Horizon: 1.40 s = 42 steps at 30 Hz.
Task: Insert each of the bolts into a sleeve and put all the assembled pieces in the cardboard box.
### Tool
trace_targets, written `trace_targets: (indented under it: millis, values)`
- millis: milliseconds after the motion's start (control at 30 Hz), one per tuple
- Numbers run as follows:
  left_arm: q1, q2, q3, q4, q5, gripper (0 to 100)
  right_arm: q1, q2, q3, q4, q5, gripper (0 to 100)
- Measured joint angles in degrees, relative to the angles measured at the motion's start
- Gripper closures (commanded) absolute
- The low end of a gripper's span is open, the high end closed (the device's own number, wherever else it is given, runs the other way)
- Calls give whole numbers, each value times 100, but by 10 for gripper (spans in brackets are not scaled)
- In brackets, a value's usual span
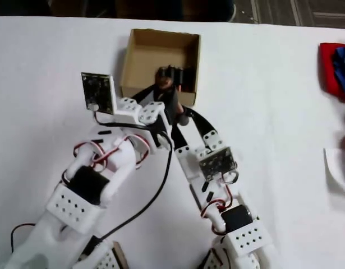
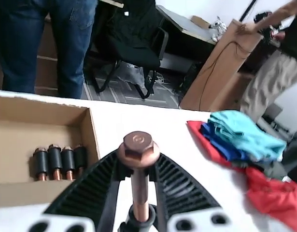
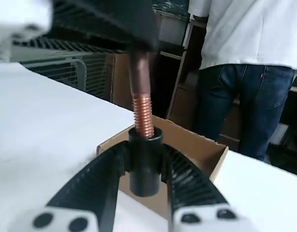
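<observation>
My left gripper [image 2: 138, 162] is shut on a copper bolt [image 2: 138, 145], gripping it just under its hex head. The bolt's threaded end [image 3: 143, 116] sits in the mouth of a black sleeve [image 3: 146, 164], and my right gripper [image 3: 146, 152] is shut on that sleeve. In the high view both grippers meet at the near rim of the cardboard box [image 1: 139, 53], the left gripper [image 1: 168, 100] just above the right gripper [image 1: 182, 117]. Several assembled pieces [image 2: 59, 162] lie side by side in the box [image 2: 51, 121].
A heap of red and blue cloths [image 1: 336, 61] lies at the table's right edge, also seen from the left wrist as cloths [image 2: 235, 140]. A white object [image 1: 337, 168] sits below them. Open white tabletop [image 1: 273, 101] lies between the box and the cloths.
</observation>
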Motion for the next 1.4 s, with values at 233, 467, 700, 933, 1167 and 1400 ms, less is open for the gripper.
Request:
trace_targets:
  millis: [233, 467, 700, 933, 1167, 1400]
  values:
    - [396, 0, 0, 484, -1143, 973, 0, 0, 0, 0, -299, 978]
    - [396, -9, -35, 1037, -2101, 933, -9, 9, 9, 9, -299, 978]
    - [-53, -9, -844, 1776, -2180, 793, 35, 0, 0, 299, -299, 978]
    - [-88, -9, -1275, 2277, -2180, 793, 18, 0, -9, 308, -299, 978]
    - [-563, -360, -1495, 2470, -2207, 791, 185, 0, 0, 360, -607, 978]
    - [-2655, -765, 0, 3376, -3727, 793, 1178, 273, -1187, 1899, -1925, 978]
